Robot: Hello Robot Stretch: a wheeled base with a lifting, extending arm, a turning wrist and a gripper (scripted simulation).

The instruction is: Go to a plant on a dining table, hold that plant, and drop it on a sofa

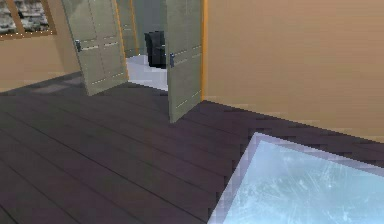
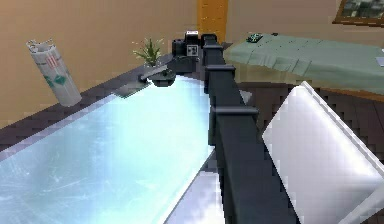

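The robot's dark arm [image 2: 236, 130] is seen stretched along the edge of a glass-topped dining table [image 2: 110, 150], with the gripper [image 2: 155, 73] placed just below the spiky leaves of a small green plant [image 2: 150, 46] at the table's far end. How the jaws stand cannot be told, nor whether anything is held, since the plant's base is apparently masked by the gripper. A white wrapped bundle [image 2: 55, 70] is stood near the table's far left corner, and a white chair [image 2: 315, 140] is set on the arm's right. A green-covered bed [image 2: 300, 55] is seen beyond. In the forward view, a corner of the table [image 1: 310, 185] is shown on a dark plank floor [image 1: 100, 140] before open double doors [image 1: 95, 45].
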